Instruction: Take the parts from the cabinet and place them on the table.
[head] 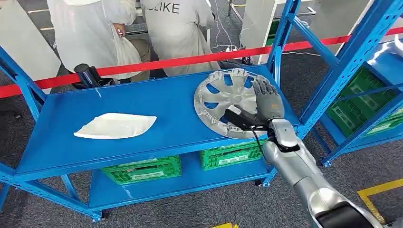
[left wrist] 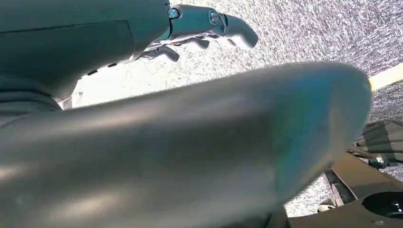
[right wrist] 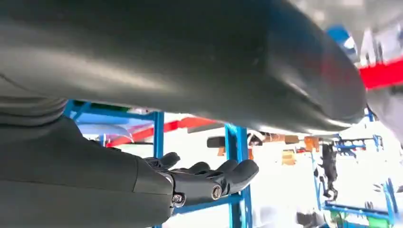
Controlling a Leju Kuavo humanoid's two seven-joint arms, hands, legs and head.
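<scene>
Our right hand (head: pixel 267 102) moving open in the air above the right side of the silver wheel cover (head: pixel 228 102), cover lying on the blue shelf (head: pixel 157 137) near its right end, white part (head: pixel 115 126) well apart, green crates (head: pixel 142 170) below, our left hand (left wrist: pixel 199 28) holding nothing, fingers loosely apart.

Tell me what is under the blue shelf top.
Two green crates stand on the lower shelf under the blue shelf top. Their contents are covered by the top.
</scene>
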